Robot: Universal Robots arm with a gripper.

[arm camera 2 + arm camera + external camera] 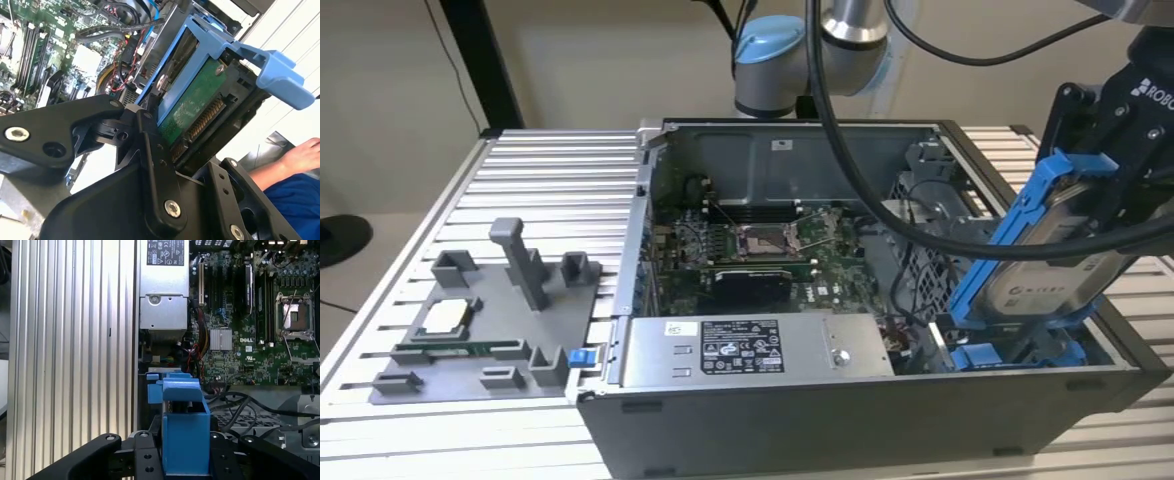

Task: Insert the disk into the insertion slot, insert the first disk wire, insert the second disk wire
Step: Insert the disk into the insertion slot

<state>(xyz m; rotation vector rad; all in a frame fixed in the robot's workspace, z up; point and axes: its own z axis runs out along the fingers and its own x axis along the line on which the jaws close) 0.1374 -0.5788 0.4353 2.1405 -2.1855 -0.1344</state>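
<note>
My gripper (1091, 195) is shut on the disk (1047, 265), a silver drive in a bright blue carrier frame. It holds the disk tilted steeply over the case's corner at the exterior view's right. The disk's lower end sits just above the blue rails of the insertion slot (1014, 352), beside the perforated grey drive cage (927, 240). The second wrist view shows the disk's green circuit board (192, 107) and connector, clamped between my black fingers (150, 145). The blue carrier (185, 430) stands over the open case in the first wrist view. Black cables (921, 225) cross the cage.
The open computer case holds a motherboard (761, 250) and a grey labelled power-supply box (747, 350) along its front. A grey fixture tray (480, 330) with small parts lies on the ribbed table at the exterior view's left. A person's hand (302, 155) and blue clothing are in the background, away from the gripper.
</note>
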